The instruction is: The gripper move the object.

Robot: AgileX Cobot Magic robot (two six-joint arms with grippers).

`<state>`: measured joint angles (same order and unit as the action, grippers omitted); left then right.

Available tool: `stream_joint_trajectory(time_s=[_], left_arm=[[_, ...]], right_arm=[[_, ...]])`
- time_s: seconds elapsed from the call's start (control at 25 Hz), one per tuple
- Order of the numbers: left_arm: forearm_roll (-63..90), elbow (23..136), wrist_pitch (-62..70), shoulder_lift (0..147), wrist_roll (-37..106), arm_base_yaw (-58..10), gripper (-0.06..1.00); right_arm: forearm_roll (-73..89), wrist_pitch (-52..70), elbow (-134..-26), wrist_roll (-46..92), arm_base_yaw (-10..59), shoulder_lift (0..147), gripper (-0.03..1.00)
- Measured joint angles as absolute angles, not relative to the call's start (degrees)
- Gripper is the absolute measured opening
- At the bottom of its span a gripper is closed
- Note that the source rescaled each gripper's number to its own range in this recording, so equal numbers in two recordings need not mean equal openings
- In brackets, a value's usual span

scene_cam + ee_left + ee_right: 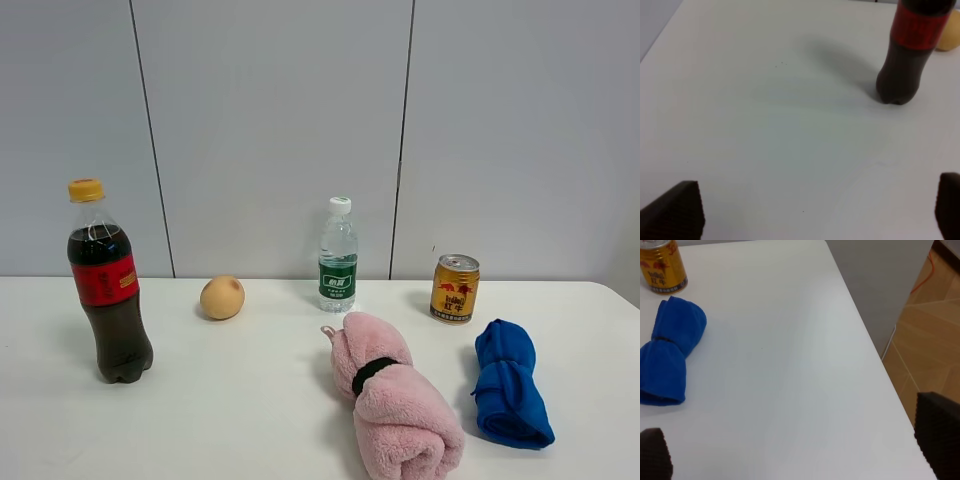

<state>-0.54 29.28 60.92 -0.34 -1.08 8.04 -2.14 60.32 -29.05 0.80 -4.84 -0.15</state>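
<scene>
The left pincer (815, 212) is hanging wide open and empty by the cola (910, 50), far off. The towel (510, 385) is lying near the counter's (805, 340) right edge, long axis front-to-back, nearer the right pincer (795, 455), also gaping, empty.

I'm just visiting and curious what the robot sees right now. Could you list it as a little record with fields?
Surface: white table
Blue rolled towel: lying near the table's right edge, untouched
Pink rolled towel: beside the blue one, to its left, black band around it
Gold can: upright behind the blue towel
Water bottle: upright, mid-table at the back
Cola bottle: upright, far left
Orange round fruit: between the two bottles
Left tool: open, holding nothing
Right tool: open, holding nothing
</scene>
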Motion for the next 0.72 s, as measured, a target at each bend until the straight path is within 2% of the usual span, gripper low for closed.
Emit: stream_joint_trajectory(time_s=[0.72], left_arm=[[-0.5,29.3,60.9,-0.3,-1.1,8.0,0.9]], right_arm=[[-2.1,60.3,-29.1,0.8,-4.8,-0.1,1.0]])
